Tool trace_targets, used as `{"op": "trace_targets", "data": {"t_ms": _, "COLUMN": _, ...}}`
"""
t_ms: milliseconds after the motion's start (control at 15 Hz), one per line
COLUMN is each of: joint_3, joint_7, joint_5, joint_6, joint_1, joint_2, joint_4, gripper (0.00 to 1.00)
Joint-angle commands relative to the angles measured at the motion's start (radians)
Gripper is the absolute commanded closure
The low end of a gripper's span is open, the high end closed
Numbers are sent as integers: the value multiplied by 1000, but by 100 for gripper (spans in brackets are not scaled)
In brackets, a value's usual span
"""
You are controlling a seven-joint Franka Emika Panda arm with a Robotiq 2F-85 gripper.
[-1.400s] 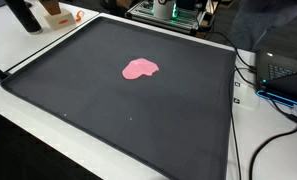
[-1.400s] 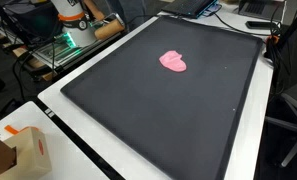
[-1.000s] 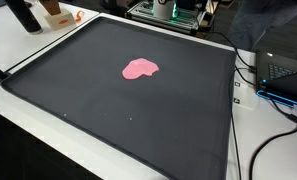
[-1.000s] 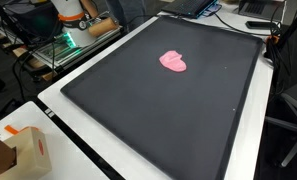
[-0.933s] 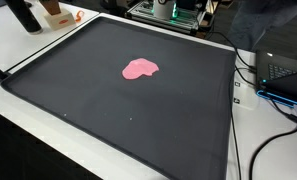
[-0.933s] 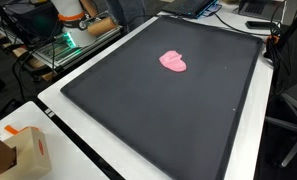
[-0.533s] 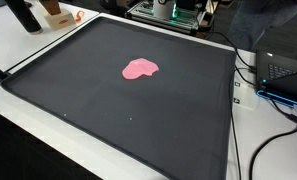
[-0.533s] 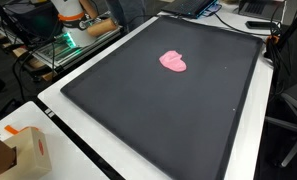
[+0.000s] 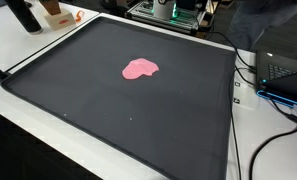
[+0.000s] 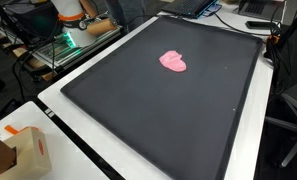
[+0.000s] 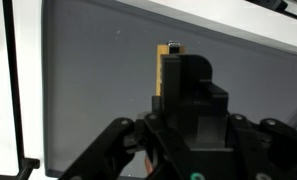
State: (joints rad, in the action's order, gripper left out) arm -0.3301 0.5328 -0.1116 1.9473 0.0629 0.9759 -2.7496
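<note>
The end of the arm lies outside both exterior views, so its reach and its height over the tabletop (image 9: 33,45) cannot be read; only the wrist view shows it. There the black jaws rise from 6 o'clock toward 12 and fill the lower middle of the frame. Their linkages spread toward 4 and 8 o'clock and are cut off by the bottom edge. That camera looks down at a slant on the dark mat (image 11: 88,90), whose pale border runs down the 9 o'clock side and crosses the corner at 1 o'clock. A tan strip (image 11: 169,75) stands upright at the tip of the jaws, against black metal on its 3 o'clock side. Whether it is a held thing or a pad is hard to make out, and I cannot tell whether the jaws are clenched or released. The pink patch (image 9: 140,68) is missing from the wrist view. In both exterior views it lies flat on the mat, a little toward the green-lit electronics (image 9: 173,10) from the mat's middle and well apart from every edge. It is a lumpy oval — in an exterior view its long axis runs from about 8 to 2 o'clock, while in an exterior view the pink patch (image 10: 173,61) runs from 10 to 4.
</note>
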Motion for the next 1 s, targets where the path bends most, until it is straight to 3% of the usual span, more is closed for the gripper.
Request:
{"op": "trace_targets", "data": {"t_ms": 0, "joint_3": -13, "joint_7": 18, "joint_5": 4, "joint_6": 1, "joint_1": -17, "joint_2": -2, "joint_4": 2, "gripper": 77}}
{"op": "trace_targets", "data": {"t_ms": 133, "joint_3": -19, "joint_7": 27, "joint_5": 9, "joint_6": 3, "joint_1": -22, "joint_2": 0, "joint_4": 2, "gripper": 77}}
{"op": "trace_targets", "data": {"t_ms": 200, "joint_3": -2, "joint_7": 3, "joint_5": -1, "joint_6": -3, "joint_1": -7, "joint_2": 0, "joint_4": 2, "gripper": 52}}
{"op": "trace_targets", "data": {"t_ms": 933, "joint_3": -4, "joint_7": 12, "joint_5": 1, "joint_6": -2, "joint_1": -13, "joint_2": -1, "joint_4": 0, "gripper": 52}}
